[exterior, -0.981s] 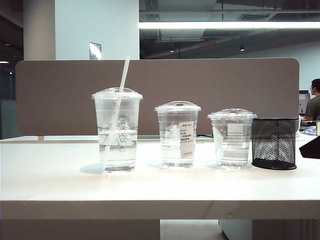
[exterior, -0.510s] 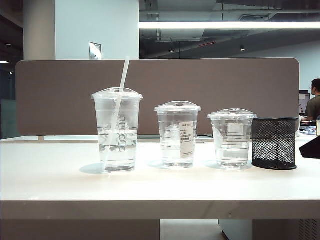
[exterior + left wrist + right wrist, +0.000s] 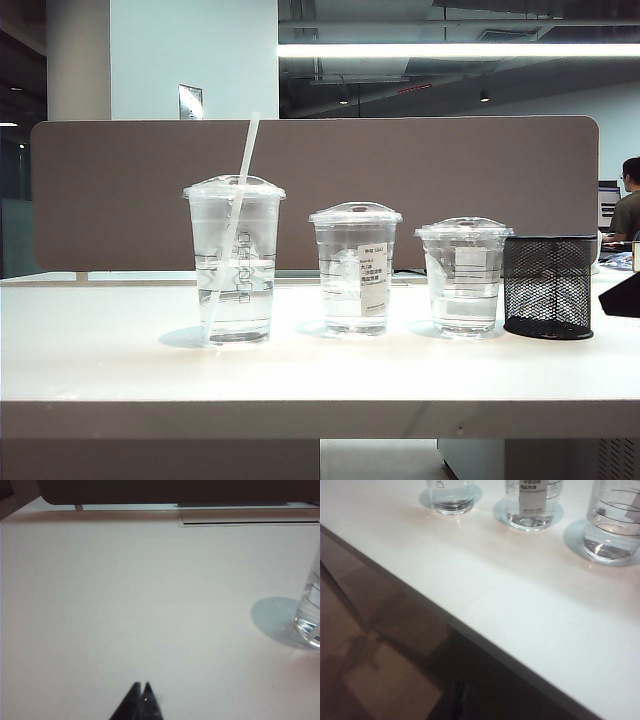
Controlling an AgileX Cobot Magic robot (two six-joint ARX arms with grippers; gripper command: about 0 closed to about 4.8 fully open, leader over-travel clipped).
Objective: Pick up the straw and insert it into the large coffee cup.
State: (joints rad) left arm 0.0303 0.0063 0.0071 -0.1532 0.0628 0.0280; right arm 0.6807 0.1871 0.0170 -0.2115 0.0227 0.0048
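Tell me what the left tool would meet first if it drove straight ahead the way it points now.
Probably nothing soon: the shut left tool points across bare white table toward the dark panel at its far edge. The tall clear plastic cup sits well off to the side of that line.

Three lidded clear cups in row on bench (image 3: 100, 370): one large coffee cup (image 3: 234, 262), one mid-height cup with white label (image 3: 355, 268), one shortest cup (image 3: 463, 275). One straw (image 3: 243, 165), standing in largest cup. One black mesh holder (image 3: 548, 286). Two grippers: left gripper (image 3: 141, 700) and right gripper (image 3: 460, 700), each with jaws together, both apart from cups.
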